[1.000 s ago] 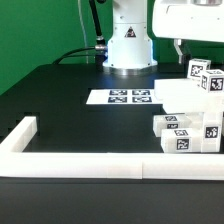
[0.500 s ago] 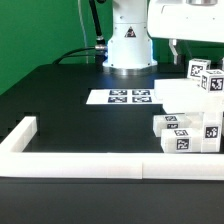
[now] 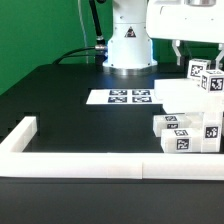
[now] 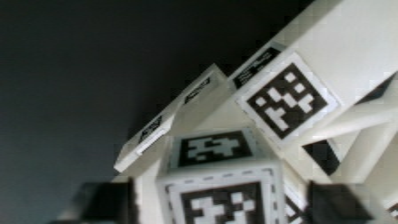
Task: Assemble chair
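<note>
White plastic chair parts (image 3: pixel 190 122) stand clustered at the exterior view's right, on the black worktop (image 3: pixel 70 100), just inside the long white border wall (image 3: pixel 100 165); each block carries black-and-white square tags; the tags show coded patterns only, with no readable letters, numbers or brand names; the marker board (image 3: pixel 127 97), a thin flat white sheet printed with four tags in a two-by-two grid, lies on the worktop in front of the arm's white base (image 3: pixel 129 45), near the cluster but apart from it; the gripper (image 3: pixel 192 48) hangs over the uppermost tagged block (image 3: pixel 205 76) at the exterior view's right edge, its body partly cut off by the frame; the wrist view shows a tagged white part (image 4: pixel 222 195) between the two dark fingers (image 4: pixel 103 205), with further tagged parts (image 4: pixel 285 95) beyond it; the jaws stand well open around that part, but whether the pads actually touch it cannot be told; green backdrop fills the exterior view's left behind the worktop; no writing can be read on the arm or the wall.
</note>
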`<action>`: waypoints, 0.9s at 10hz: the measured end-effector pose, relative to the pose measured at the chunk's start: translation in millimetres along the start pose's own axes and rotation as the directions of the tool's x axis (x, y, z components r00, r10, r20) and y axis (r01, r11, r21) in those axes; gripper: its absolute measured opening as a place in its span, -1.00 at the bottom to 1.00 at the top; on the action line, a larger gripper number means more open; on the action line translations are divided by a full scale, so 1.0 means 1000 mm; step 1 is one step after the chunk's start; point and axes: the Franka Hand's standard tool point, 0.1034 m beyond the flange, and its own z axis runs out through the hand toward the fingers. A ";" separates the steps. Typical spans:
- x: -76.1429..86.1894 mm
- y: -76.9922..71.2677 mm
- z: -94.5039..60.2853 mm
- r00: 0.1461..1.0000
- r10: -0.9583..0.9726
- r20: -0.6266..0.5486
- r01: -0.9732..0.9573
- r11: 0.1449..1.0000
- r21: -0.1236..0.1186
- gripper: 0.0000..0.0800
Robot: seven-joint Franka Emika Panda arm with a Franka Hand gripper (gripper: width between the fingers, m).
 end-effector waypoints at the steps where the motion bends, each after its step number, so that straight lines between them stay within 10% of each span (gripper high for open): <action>1: 0.000 0.000 0.000 1.000 0.000 0.000 0.000 1.000 0.000 -0.29; 9: -0.001 -0.001 0.000 0.980 0.197 0.003 -0.197 0.980 0.002 -0.29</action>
